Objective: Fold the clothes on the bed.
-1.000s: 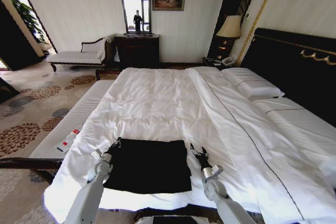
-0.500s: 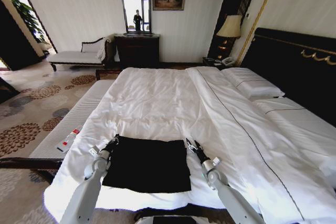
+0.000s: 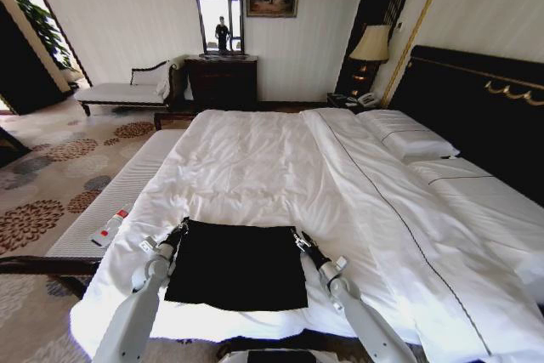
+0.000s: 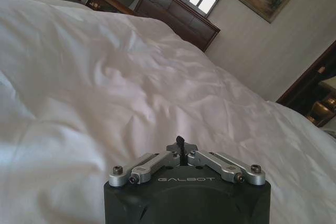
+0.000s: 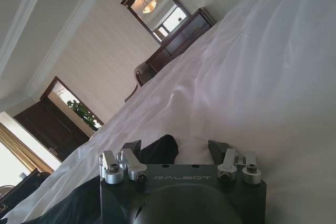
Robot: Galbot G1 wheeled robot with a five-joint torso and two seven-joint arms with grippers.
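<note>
Both end effectors having slid forward, the left end effector (image 3: 180, 229) is pinching together and the right end effector (image 3: 299, 239) starting to close at the black T-shirt's (image 3: 238, 264) far corners near the bed's (image 3: 255, 159) foot edge.

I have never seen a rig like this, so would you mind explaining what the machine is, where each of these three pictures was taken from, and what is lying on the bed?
This is a wheeled robot with two arms. The wide picture comes from a camera on its head, looking down over a bed covered by a white duvet. A black T-shirt lies flat near the closest edge. The left gripper sits at the shirt's far left corner and the right gripper at its far right corner. The other two pictures come from cameras on each wrist, looking along the gripper. The left one shows fingers shut together on dark cloth; the right one shows fingers spread open beside the black fabric.
</note>
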